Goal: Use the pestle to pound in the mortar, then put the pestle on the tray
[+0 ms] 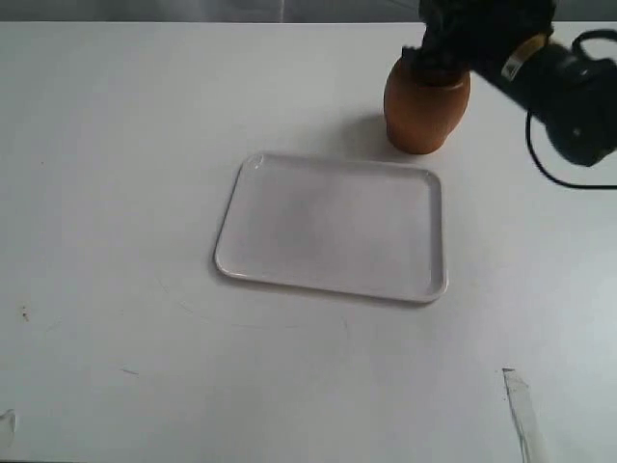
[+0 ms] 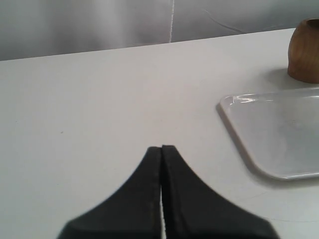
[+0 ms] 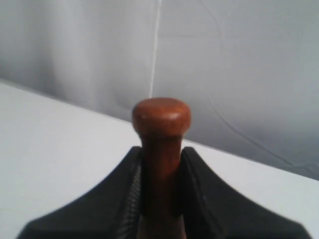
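The light-brown wooden mortar (image 1: 425, 108) stands upright on the table just behind the far right corner of the white tray (image 1: 333, 227). My right gripper (image 1: 445, 53) hangs directly over the mortar's mouth and hides its rim. It is shut on the reddish-brown pestle (image 3: 160, 149), whose knob sticks out past the fingertips (image 3: 192, 164). The pestle's lower end is hidden. My left gripper (image 2: 162, 148) is shut with nothing in it; it is out of the exterior view. Its camera sees the tray's corner (image 2: 274, 134) and the mortar (image 2: 304, 52) beyond.
A black cable (image 1: 554, 169) loops from the right arm (image 1: 569, 92) above the table at the right. A strip of clear tape (image 1: 521, 410) lies near the front right edge. A grey curtain (image 3: 224, 64) backs the table.
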`<state>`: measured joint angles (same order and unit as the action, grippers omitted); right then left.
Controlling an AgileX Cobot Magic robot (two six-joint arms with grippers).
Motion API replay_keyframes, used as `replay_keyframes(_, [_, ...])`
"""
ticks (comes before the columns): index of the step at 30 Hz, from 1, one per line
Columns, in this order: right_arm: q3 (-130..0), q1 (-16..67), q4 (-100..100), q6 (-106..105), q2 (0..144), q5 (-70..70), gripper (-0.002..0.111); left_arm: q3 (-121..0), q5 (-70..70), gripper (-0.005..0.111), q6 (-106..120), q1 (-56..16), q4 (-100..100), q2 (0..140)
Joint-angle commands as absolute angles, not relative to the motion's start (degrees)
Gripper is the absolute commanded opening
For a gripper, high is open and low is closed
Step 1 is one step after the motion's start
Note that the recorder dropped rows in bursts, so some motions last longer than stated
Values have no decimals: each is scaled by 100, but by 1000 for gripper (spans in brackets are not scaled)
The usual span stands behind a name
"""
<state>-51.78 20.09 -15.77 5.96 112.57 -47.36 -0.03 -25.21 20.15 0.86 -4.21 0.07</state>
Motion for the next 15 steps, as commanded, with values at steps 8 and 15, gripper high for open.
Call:
replay_keyframes(8, [-5206, 2058, -1776, 895, 10193, -5217, 0, 0, -2503, 0, 1968, 42, -379, 0])
replay_keyframes(15, [-5206, 2654, -4254, 2055, 8814, -4792, 0, 0, -2503, 0, 1968, 42, -379, 0])
